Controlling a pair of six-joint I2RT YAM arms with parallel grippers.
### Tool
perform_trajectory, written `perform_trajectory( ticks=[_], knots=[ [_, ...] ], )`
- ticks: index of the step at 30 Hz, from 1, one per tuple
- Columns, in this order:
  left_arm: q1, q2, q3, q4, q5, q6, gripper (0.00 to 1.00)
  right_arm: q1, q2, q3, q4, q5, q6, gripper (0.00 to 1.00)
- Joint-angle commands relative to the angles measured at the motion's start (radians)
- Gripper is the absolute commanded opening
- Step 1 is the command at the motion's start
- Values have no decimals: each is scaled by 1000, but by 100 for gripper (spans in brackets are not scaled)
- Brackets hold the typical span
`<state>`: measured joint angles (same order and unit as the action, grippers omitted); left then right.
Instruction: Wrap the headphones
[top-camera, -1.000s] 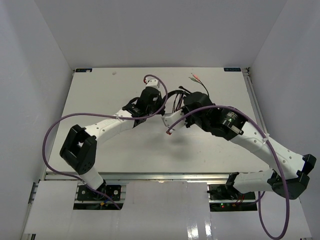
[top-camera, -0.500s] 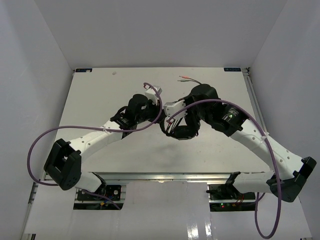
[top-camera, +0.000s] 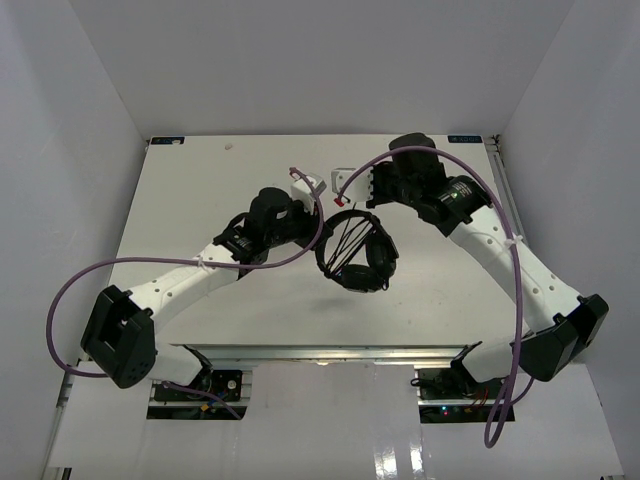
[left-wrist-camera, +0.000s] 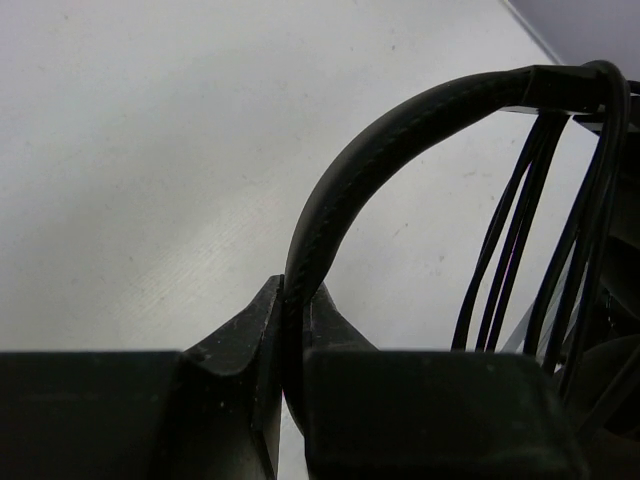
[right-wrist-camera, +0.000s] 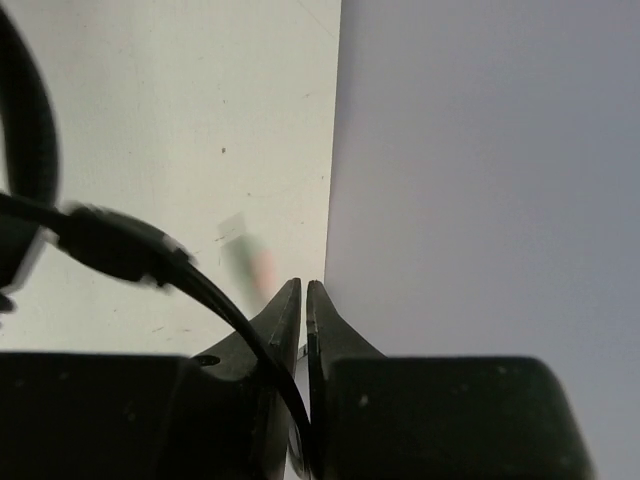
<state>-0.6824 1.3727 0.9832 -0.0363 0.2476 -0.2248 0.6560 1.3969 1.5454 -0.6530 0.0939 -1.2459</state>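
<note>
Two black fingers (left-wrist-camera: 240, 340) of the left gripper (left-wrist-camera: 295, 300) fill the bottom of the left wrist view. They are clenched on the padded, stitched black headband (left-wrist-camera: 330, 200) of the black over-ear headphones (left-wrist-camera: 460, 95). The band rises from between the fingertips and arches over to the right. From the top of that arch several strands of thin black cord (left-wrist-camera: 500, 250) run down side by side. The white tabletop (left-wrist-camera: 150, 150) lies behind.

From the right wrist, the right gripper (right-wrist-camera: 303, 292) has its jaws drawn almost together, with only a thin slit between the tips. The cord comes in from the left with a thicker, blurred lump on it, crosses the left finger and slips into that slit low down — gripped there, as far as the view shows. A dark curve of the headphones sits at the left edge. A pinkish smudge (right-wrist-camera: 262, 275) on the table just ahead of the fingertips is too soft to identify. A pale grey wall (right-wrist-camera: 480, 150) fills the right half.

From above, the headphones are near the middle of the table, between the two grippers. Cord strands criss-cross inside the headband's arc, and one round padded ear cup (top-camera: 366, 276) is on the near side. The headphones hang above the table. The white left arm (top-camera: 190, 270) reaches them from the left. The white right arm (top-camera: 500, 260) ends just behind them, towards the far edge. Thick purple cables (top-camera: 85, 290) loop along both arms.
</note>
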Motion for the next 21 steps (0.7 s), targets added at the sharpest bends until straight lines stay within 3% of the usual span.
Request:
perform_trajectory(
  ticks=[1, 13, 21],
  knots=[
    [-8, -33, 2, -98, 86, 71, 0, -32, -15, 76, 98, -30, 68, 12],
    [5, -90, 10, -98, 36, 21, 0, -221, -43, -13, 18, -300, 233, 8],
    [15, -137, 12, -75, 46, -33, 0, -389, -93, -216, 26, -653, 373, 8]
  ],
)
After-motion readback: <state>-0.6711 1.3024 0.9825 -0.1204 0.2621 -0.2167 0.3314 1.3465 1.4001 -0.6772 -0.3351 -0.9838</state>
